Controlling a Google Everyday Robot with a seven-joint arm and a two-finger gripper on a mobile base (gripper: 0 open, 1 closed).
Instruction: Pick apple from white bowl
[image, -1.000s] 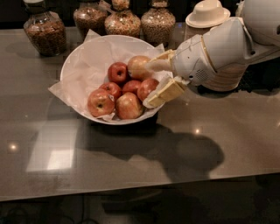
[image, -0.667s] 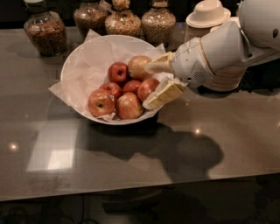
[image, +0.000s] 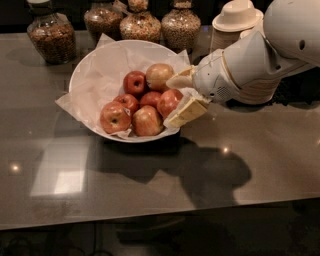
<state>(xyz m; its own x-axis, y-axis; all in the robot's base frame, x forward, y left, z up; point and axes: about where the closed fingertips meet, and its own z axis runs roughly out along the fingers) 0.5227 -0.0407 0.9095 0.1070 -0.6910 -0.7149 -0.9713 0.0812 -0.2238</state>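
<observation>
The white bowl (image: 92, 65), wide, shallow and lined with crinkled white paper, holds several apples. The apple (image: 167, 100), large, glossy and red, lies at the bowl's right side. My gripper (image: 169, 103) reaches in from the right over the rim. Its cream fingers are open, one above the apple (image: 179, 80) and one below it (image: 186, 113), so the apple sits between them. A paler yellowish-tan apple (image: 159, 75) and a smaller dark red apple (image: 135, 82) lie behind it.
Four more red apples (image: 115, 117) fill the bowl's front. Glass jars of grains (image: 51, 37) line the back of the dark glossy table (image: 250, 165). Stacked beige paper bowls (image: 237, 17) stand at the back right behind my white arm (image: 260, 60).
My gripper has come down a little and its fingers now sit lower around the right-hand red apple. The apples and the bowl have not moved.
</observation>
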